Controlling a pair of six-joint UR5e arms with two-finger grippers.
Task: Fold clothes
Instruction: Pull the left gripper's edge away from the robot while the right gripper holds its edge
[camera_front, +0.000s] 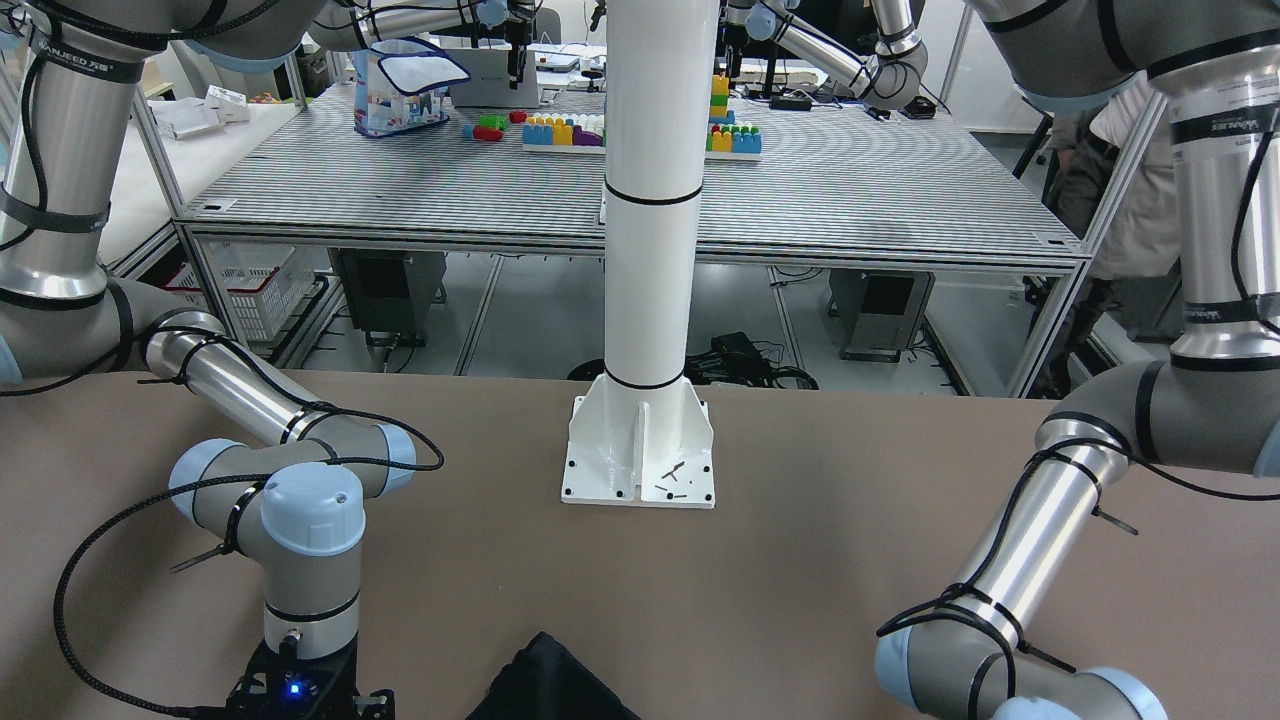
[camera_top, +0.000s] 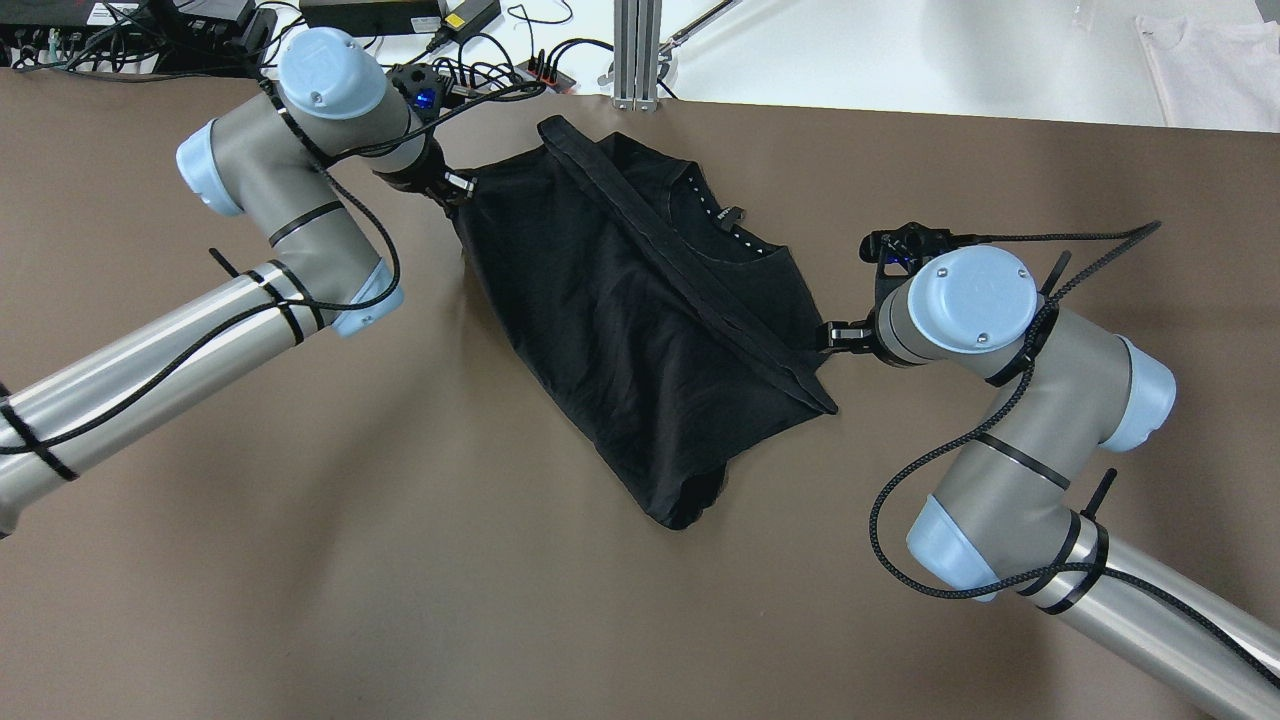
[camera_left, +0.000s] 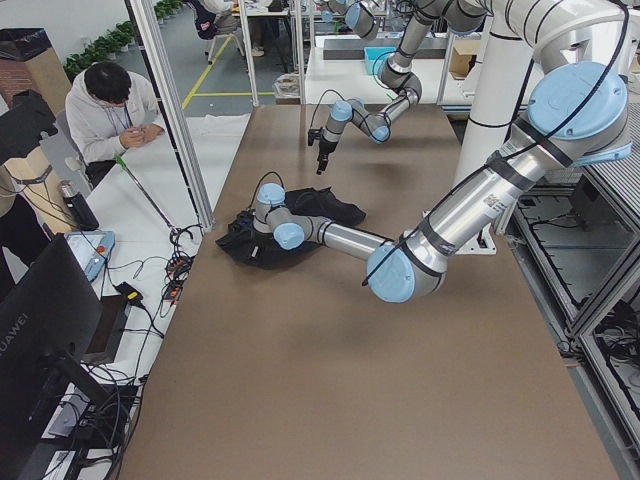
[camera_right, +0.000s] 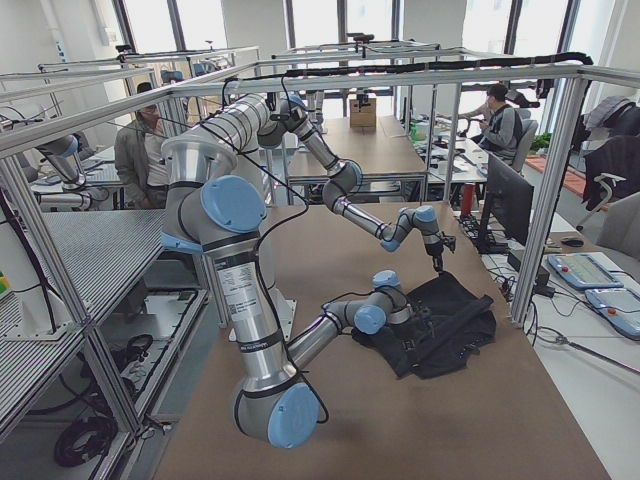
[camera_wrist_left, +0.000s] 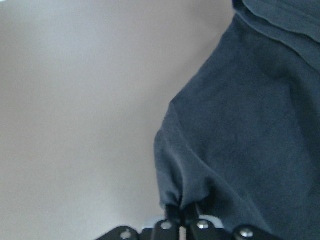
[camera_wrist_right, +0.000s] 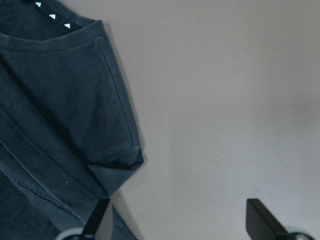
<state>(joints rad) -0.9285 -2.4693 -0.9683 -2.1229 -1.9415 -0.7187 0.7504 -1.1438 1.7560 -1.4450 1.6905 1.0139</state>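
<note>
The clothes (camera_top: 640, 320) are one black garment lying crumpled on the brown table (camera_top: 300, 560), with a hemmed band folded diagonally across it and the collar facing the far edge. My left gripper (camera_top: 458, 190) is shut on the garment's left corner; the left wrist view shows the cloth (camera_wrist_left: 250, 130) bunched into the closed gripper (camera_wrist_left: 182, 212). My right gripper (camera_top: 835, 338) stands open at the garment's right edge. In the right wrist view, one finger (camera_wrist_right: 97, 217) hovers above the cloth's hem (camera_wrist_right: 60, 110) and the other finger (camera_wrist_right: 262, 215) is over bare table.
The white pole base (camera_front: 638, 465) stands at the table's robot side. Cables and power boxes (camera_top: 380, 12) line the far edge, with a white garment (camera_top: 1210, 55) beyond it. A seated person (camera_left: 110, 110) and monitors (camera_right: 495, 195) are beside the table.
</note>
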